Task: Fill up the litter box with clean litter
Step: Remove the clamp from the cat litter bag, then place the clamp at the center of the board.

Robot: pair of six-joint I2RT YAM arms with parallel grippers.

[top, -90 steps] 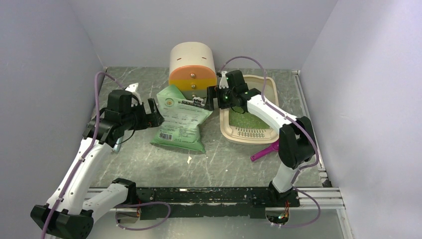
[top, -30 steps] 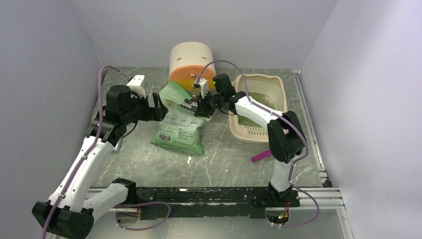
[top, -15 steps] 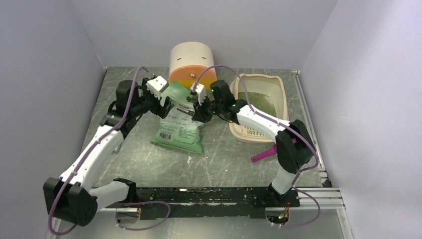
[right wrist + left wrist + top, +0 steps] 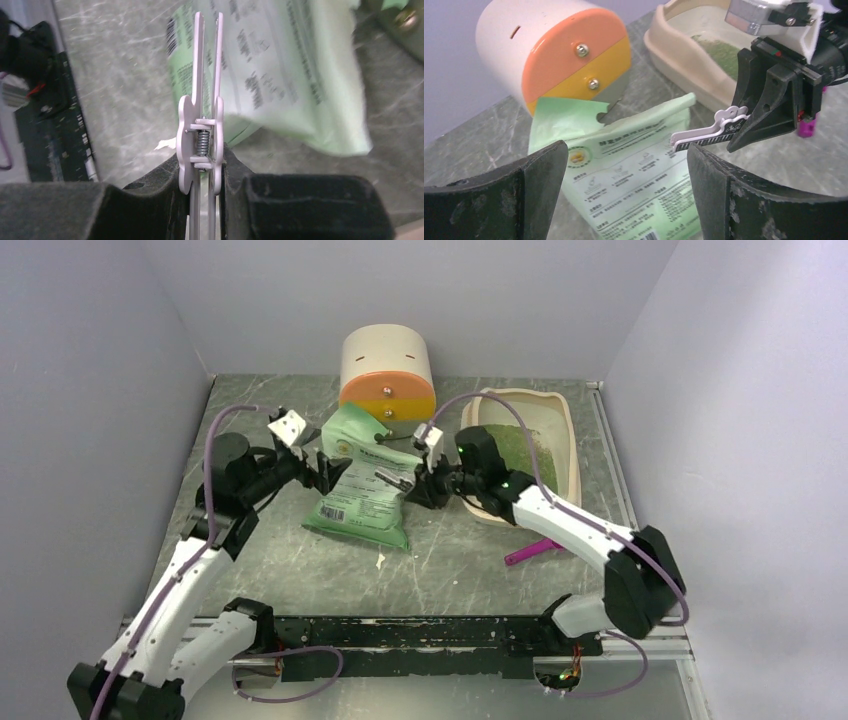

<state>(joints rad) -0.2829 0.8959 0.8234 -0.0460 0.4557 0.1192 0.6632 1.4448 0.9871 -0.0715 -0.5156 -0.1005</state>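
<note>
Between the left claw [image 4: 322,468] and right claw [image 4: 415,487], a green printed bag [image 4: 362,490] lies on the grey surface [image 4: 300,560]. A white clip [image 4: 200,125] sits pinched in the right claw. A round beige-and-orange drawer unit [image 4: 387,375] stands beyond both claws.

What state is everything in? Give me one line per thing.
litter box: upright, partly filled.
clean litter: thin layer inside the litter box.
bag: lying flat, no clip on it.
clip: pinched in the right gripper.
drawer unit: all three drawers shut.
scoop: lying beside the litter box.
left gripper: open, empty.
right gripper: shut on the clip.
</note>
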